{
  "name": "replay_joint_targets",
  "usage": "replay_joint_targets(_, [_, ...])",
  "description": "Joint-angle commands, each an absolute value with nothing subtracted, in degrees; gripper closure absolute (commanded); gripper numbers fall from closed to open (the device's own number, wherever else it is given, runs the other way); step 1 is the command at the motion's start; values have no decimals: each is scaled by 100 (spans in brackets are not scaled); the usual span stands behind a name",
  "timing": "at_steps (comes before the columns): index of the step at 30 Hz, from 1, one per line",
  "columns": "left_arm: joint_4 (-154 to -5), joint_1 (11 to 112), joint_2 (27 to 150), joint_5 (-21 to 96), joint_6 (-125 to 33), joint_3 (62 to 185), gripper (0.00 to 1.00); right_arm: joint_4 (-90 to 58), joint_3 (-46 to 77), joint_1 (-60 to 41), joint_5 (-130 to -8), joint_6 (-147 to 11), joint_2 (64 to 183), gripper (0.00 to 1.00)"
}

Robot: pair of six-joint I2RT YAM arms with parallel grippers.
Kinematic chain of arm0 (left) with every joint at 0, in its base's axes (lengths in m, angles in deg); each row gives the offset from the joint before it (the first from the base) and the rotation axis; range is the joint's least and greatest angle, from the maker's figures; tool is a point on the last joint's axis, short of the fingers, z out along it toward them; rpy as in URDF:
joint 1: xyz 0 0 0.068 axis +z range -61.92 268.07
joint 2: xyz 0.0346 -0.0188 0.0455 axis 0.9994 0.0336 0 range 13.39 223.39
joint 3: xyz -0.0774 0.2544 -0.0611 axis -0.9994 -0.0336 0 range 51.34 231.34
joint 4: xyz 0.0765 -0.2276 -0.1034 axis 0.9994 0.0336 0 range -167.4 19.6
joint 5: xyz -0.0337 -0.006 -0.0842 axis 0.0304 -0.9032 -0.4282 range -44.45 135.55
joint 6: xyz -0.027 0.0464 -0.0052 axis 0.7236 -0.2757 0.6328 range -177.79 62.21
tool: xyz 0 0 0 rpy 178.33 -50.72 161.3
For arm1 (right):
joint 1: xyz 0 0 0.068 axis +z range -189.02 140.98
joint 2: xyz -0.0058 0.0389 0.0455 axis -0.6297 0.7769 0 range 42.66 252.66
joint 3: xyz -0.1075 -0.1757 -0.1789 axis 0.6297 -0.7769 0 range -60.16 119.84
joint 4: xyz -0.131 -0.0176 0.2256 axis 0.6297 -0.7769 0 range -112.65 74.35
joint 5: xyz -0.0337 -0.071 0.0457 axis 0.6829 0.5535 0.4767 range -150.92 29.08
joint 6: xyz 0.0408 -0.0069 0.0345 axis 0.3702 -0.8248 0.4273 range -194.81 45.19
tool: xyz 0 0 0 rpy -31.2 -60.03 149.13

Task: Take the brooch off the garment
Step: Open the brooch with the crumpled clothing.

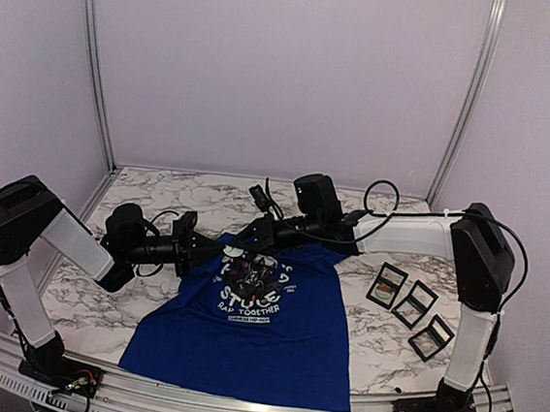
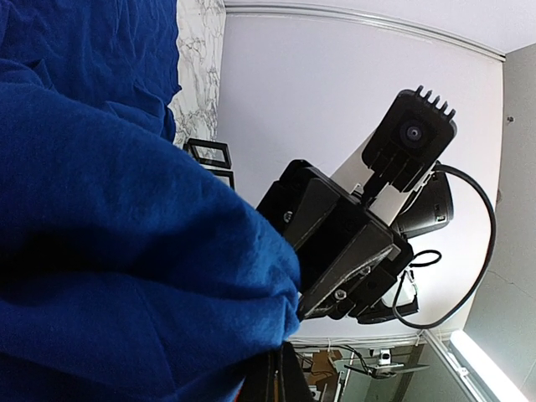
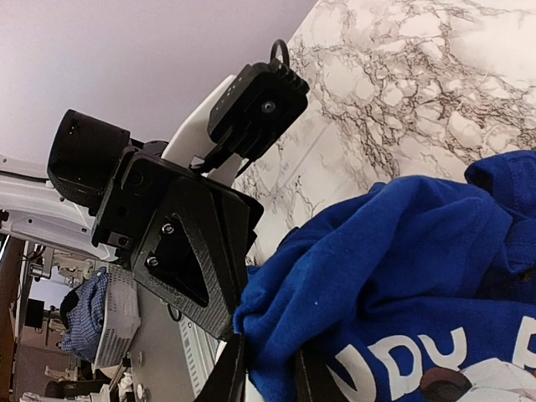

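**Both grippers on the bunched far edge of the shirt, brooch unclear**

The white-and-grey marble-patterned table (image 1: 159, 195) carries a royal-blue short-sleeved T-shirt (image 1: 271, 347). Its hem lies toward the arm bases. Its far edge is gathered into folds that hide part of the white chest lettering. Blue cloth fills the left side of the left wrist view.

The black left gripper (image 3: 234, 322) is pressed together on a fold at that far edge. Just beside it, the black right gripper (image 3: 266, 373) pinches a ridge of the same cloth between slightly parted fingers.

Three small black square cases (image 1: 415, 304) lie to the right, apart from the shirt.

The brooch cannot be made out for certain among folds and print.
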State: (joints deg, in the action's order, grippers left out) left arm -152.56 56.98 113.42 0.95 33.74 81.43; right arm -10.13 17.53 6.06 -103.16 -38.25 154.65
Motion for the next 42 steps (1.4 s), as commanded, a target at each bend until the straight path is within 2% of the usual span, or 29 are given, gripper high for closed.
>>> replay_joint_targets(1, [-15769,5749,11343,145,3275,8161,100,-965,1669,549,-10707,-3962,15402,83])
replay_joint_targets(5, [-15553,5749,11295,100,3111,8180,100,-958,1668,536,-10737,-3967,15398,80])
replay_joint_targets(11, [-14656,5748,11053,13,2517,8274,100,-1055,1685,529,-10477,-4153,15264,67])
replay_joint_targets(15, [-14101,5749,10952,-31,2179,8308,100,-1292,1693,535,-10062,-4509,15086,56])
replay_joint_targets(22, [-13457,5749,10791,-56,1828,8340,100,-1368,1349,566,-9039,-5315,14598,48])
replay_joint_targets(28, [-12457,5748,10501,-31,1331,8434,100,-1277,1057,705,-8384,-5924,14427,47])
replay_joint_targets(32, [-11118,5747,10175,104,660,8507,100,-1377,1108,876,-8265,-6225,14533,47])
replay_joint_targets(36, [-10913,5749,10005,148,589,8413,100,-1394,1061,1047,-8287,-6466,14595,49])
replay_joint_targets(42, [-11728,5749,9997,44,1303,8041,100,-1248,720,1163,-8331,-6690,14373,64])
